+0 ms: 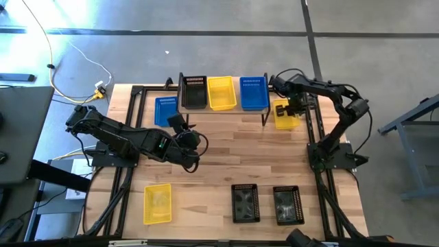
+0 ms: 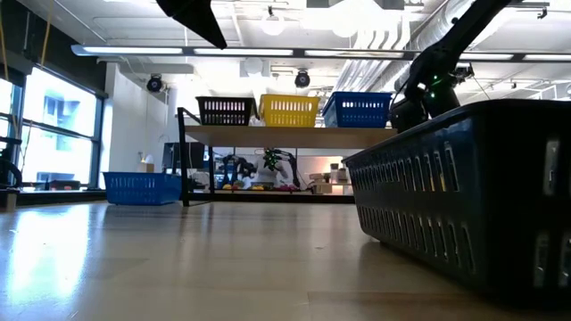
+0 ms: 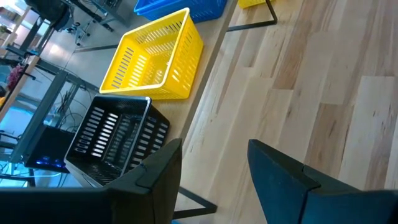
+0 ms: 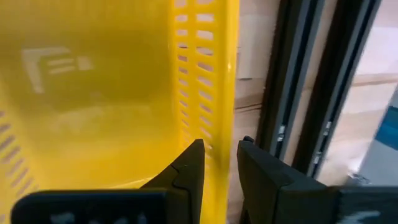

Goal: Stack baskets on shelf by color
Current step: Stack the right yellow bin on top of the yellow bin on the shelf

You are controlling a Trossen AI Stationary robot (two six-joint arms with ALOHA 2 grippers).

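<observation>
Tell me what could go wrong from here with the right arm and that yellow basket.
The right gripper straddles only the thin side wall of the yellow basket, so it could tilt or slip when lifted. It sits tight beside the shelf leg and table frame, so it may snag. The left gripper waits open mid-table.

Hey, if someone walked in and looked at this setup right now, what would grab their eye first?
Probably the shelf at the table's far edge, carrying a black basket, a yellow basket and a blue basket in a row. Next, the right end effector straddling the wall of another yellow basket beside the shelf's right end, while the left end effector hangs open mid-table.
</observation>
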